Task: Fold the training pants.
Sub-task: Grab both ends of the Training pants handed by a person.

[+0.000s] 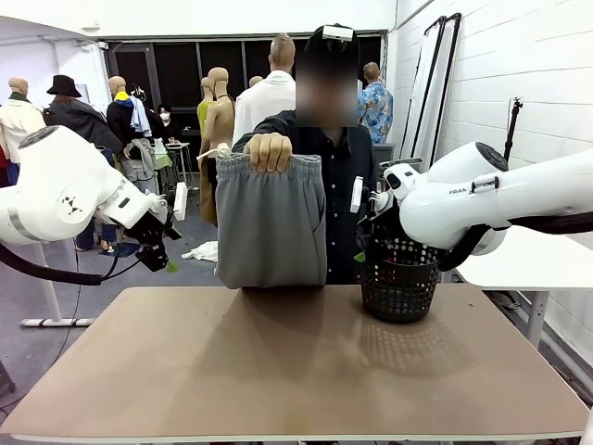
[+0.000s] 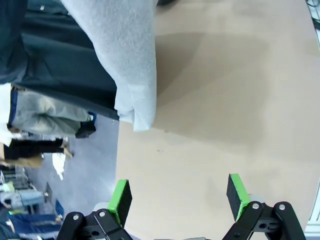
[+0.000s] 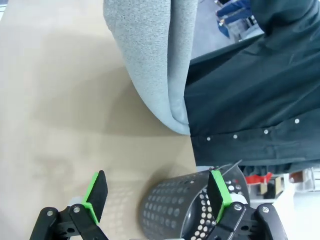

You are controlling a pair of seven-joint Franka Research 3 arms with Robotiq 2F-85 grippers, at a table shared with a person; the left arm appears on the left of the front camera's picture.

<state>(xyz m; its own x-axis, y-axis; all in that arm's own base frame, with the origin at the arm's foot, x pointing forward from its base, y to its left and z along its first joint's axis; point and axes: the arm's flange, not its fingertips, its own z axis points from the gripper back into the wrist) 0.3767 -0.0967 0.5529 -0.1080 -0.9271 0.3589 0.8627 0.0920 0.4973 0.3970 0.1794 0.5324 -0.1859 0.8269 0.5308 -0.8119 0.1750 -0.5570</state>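
A person at the far side holds up the light grey training pants (image 1: 271, 222) by the waistband with one hand (image 1: 269, 151); they hang doubled over, their lower end just above the table's far edge. The pants also hang at the top of the left wrist view (image 2: 125, 55) and the right wrist view (image 3: 155, 55). My left gripper (image 1: 156, 248) hovers left of the pants, above the table's far left corner, open (image 2: 177, 195) and empty. My right gripper (image 3: 157, 195) is open and empty, over the basket, right of the pants.
A black mesh basket (image 1: 400, 278) stands on the brown table (image 1: 296, 371) at the far right, under my right arm (image 1: 482, 199). The person's dark shirt (image 3: 250, 100) is directly behind the pants.
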